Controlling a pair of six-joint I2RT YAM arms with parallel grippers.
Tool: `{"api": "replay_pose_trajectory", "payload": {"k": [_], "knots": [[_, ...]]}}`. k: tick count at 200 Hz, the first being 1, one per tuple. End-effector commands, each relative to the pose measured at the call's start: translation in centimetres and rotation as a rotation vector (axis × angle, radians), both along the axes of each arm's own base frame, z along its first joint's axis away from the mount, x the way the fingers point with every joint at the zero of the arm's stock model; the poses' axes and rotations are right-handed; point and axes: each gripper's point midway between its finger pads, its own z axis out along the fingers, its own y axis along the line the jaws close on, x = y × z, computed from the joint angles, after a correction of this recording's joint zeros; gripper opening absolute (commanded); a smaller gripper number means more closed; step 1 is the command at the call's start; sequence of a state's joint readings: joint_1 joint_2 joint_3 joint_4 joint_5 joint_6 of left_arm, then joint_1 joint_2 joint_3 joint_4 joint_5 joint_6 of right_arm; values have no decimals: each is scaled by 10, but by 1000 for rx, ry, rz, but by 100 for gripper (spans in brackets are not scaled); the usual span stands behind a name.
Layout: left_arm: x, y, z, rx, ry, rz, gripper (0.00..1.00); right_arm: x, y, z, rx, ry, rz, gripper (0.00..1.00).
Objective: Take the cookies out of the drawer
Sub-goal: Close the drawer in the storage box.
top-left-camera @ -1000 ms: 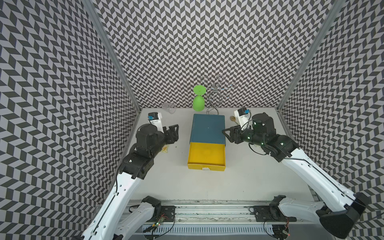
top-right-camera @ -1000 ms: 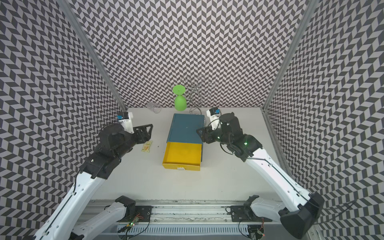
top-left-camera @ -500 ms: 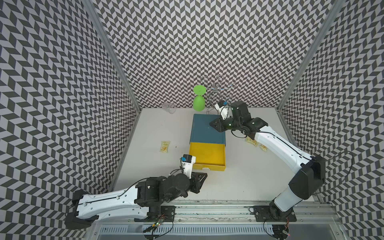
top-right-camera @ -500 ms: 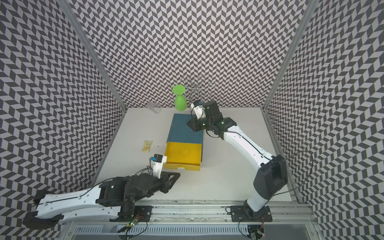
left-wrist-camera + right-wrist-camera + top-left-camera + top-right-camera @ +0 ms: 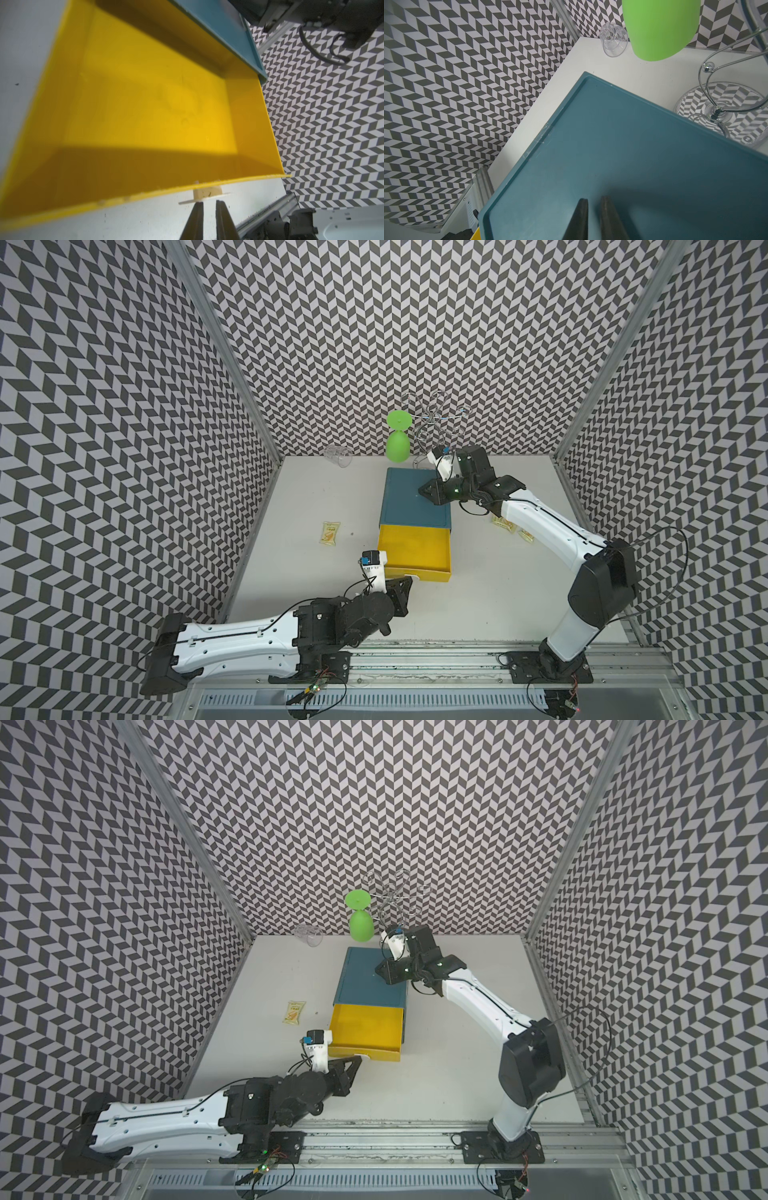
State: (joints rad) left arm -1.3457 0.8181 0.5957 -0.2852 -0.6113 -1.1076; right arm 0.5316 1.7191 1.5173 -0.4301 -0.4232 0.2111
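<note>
Since the yellow drawer (image 5: 145, 104) stands pulled out of the teal cabinet (image 5: 409, 497) and its floor shows bare in the left wrist view, the cookies (image 5: 330, 532) appear to be all out already; one pale yellow packet lies on the table (image 5: 478, 593) well to the left of the drawer; two more packets (image 5: 504, 523) lie on the opposite side, partly hidden under the right arm (image 5: 540, 518); all sit clear of the cabinet, probably so the drawer can travel freely. The left gripper (image 5: 208, 207) has its fingers drawn nearly together with only a slim gap and nothing between them, tips meeting the pale handle (image 5: 207, 192) on the drawer front; that reads as a pushing stance, not a grasp. The right gripper (image 5: 593, 216), equally near closed and empty, sits over the cabinet's top; whether it presses down I cannot tell; likely it braces the box against sliding when the drawer is pushed home.
</note>
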Motion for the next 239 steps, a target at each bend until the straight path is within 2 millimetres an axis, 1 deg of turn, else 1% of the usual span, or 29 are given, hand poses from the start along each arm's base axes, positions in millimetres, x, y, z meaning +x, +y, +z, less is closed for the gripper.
{"api": "replay_pose_trajectory", "payload": {"k": [1,16,36,61,79,98,115,129,142,164,174,186,214,229,239], "knots": [[20,-4,14,-40,-66,32,17,-1,-4,-37,-76,79,-5,16],[34,-4,15,-34,-75,56,17,-1,-5,-41,-84,85,-8,15],[51,-3,21,-28,-107,90,18,-3,-6,-48,-93,98,-1,14],[71,-8,27,-38,-146,105,19,-6,-6,-57,-101,114,6,14],[85,-14,26,-35,-152,126,20,-7,-7,-60,-104,120,8,14],[95,-17,26,-30,-159,160,22,-9,-7,-60,-102,122,12,13],[100,-14,25,-47,-167,209,24,-10,-8,-60,-102,122,13,13],[104,-7,25,-66,-181,265,26,-12,-7,-62,-100,126,20,13],[106,-7,23,-94,-203,279,30,-13,-8,-64,-101,129,20,13],[109,-12,16,-111,-205,280,39,-14,-7,-65,-94,134,26,13],[109,-13,12,-114,-199,282,40,-15,-6,-64,-90,135,30,13],[108,-15,12,-142,-207,267,45,-15,-6,-65,-90,137,30,13],[111,-9,-2,-171,-184,291,47,-17,-5,-65,-84,141,37,13],[113,-10,-5,-176,-176,285,49,-18,-5,-66,-82,141,41,13],[112,-13,-3,-178,-184,268,49,-18,-6,-66,-85,140,38,13]]}}
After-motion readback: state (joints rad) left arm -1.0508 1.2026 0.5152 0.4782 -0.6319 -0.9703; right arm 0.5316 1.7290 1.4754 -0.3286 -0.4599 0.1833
